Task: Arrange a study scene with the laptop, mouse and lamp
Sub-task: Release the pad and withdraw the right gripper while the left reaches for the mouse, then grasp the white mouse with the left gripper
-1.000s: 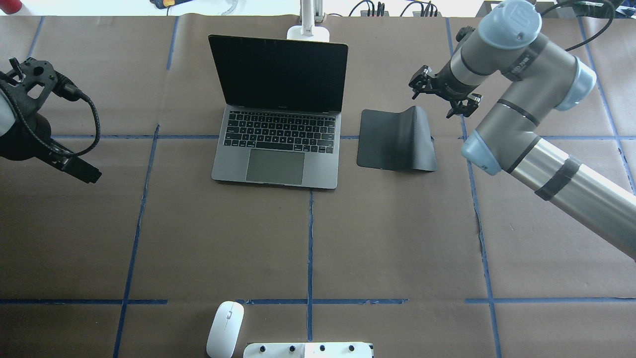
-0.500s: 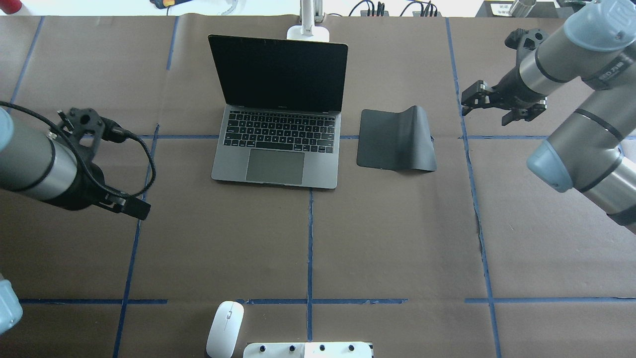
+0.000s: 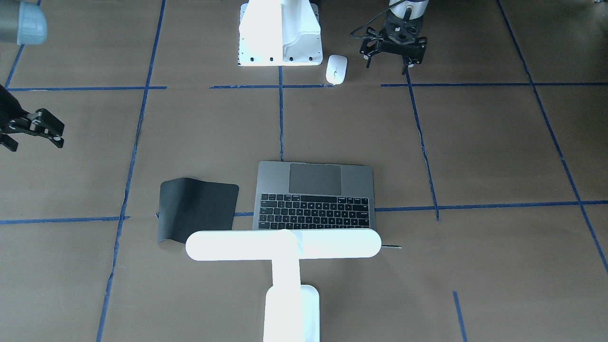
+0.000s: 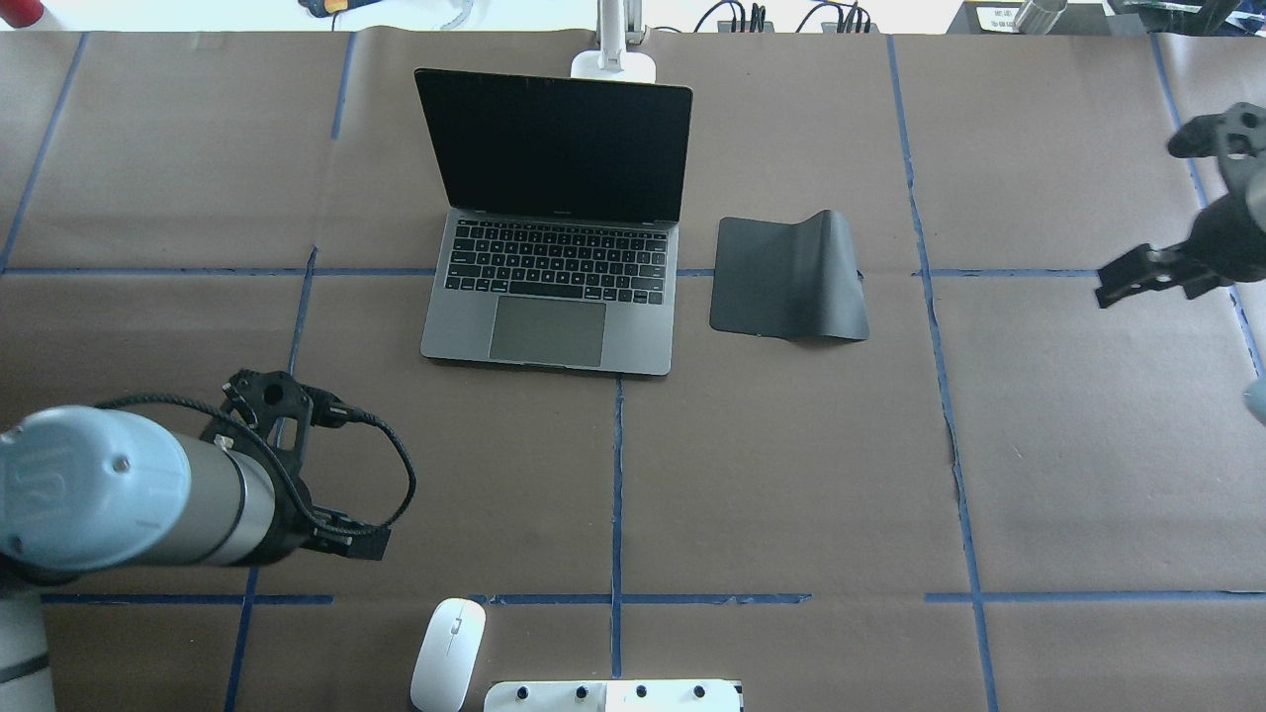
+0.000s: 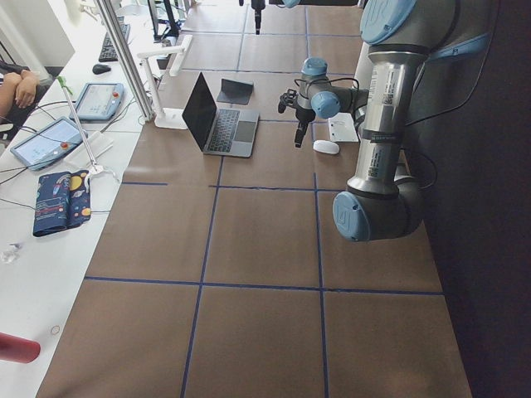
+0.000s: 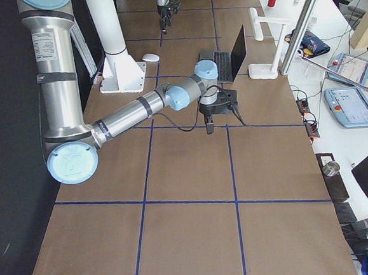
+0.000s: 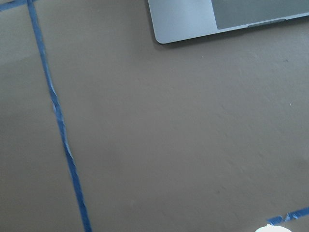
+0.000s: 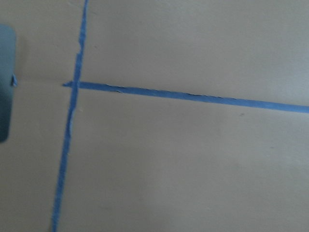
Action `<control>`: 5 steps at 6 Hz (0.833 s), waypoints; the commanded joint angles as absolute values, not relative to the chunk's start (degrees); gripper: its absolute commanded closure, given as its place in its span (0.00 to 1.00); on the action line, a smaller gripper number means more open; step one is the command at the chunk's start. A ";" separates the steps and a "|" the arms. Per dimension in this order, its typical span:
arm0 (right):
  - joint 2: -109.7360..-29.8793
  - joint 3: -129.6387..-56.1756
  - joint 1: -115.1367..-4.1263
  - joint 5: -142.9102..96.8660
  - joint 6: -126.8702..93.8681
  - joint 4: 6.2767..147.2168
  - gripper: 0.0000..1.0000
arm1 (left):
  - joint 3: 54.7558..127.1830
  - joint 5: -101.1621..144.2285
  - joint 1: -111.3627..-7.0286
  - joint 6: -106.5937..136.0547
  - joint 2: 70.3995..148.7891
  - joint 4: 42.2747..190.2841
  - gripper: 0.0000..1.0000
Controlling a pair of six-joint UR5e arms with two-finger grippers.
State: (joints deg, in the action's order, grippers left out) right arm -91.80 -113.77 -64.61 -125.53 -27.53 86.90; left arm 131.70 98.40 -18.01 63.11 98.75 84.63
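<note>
The dark-grey laptop (image 4: 554, 287) stands open at the table's far middle; it also shows in the front view (image 3: 316, 199). The white lamp (image 3: 283, 244) stands behind it, its base (image 4: 613, 64) at the far edge. The white mouse (image 4: 448, 653) lies at the near edge beside the robot's base, and shows in the front view (image 3: 336, 69). My left gripper (image 3: 389, 61) hangs open and empty a little left of the mouse (image 4: 351, 539). My right gripper (image 3: 33, 130) is open and empty at the far right (image 4: 1137, 277), well away from everything.
A flat black mat (image 4: 786, 282) with a curled right edge lies right of the laptop. A blocky white stand (image 4: 613, 695) sits at the near edge next to the mouse. Blue tape lines cross the brown paper table cover (image 4: 791, 475).
My left arm has swung from the far left down toward the near edge, closer to the mouse. My right arm has drawn back to the right, away from the mat.
</note>
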 commanded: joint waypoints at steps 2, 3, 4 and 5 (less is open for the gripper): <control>-105.61 -114.09 -80.46 -130.60 3.43 87.36 0.00 | 130.79 89.75 -4.08 73.80 98.87 85.34 0.00; -106.69 -110.86 -85.55 -132.00 12.48 87.45 0.00 | 128.87 87.65 -1.69 75.05 99.22 85.95 0.00; -107.74 -107.78 -89.26 -133.40 19.53 87.36 0.00 | 124.93 87.37 -0.71 75.06 101.06 89.52 0.00; -108.54 -106.45 -91.99 -133.50 23.78 87.45 0.00 | 120.28 87.28 -0.70 75.06 104.21 92.43 0.00</control>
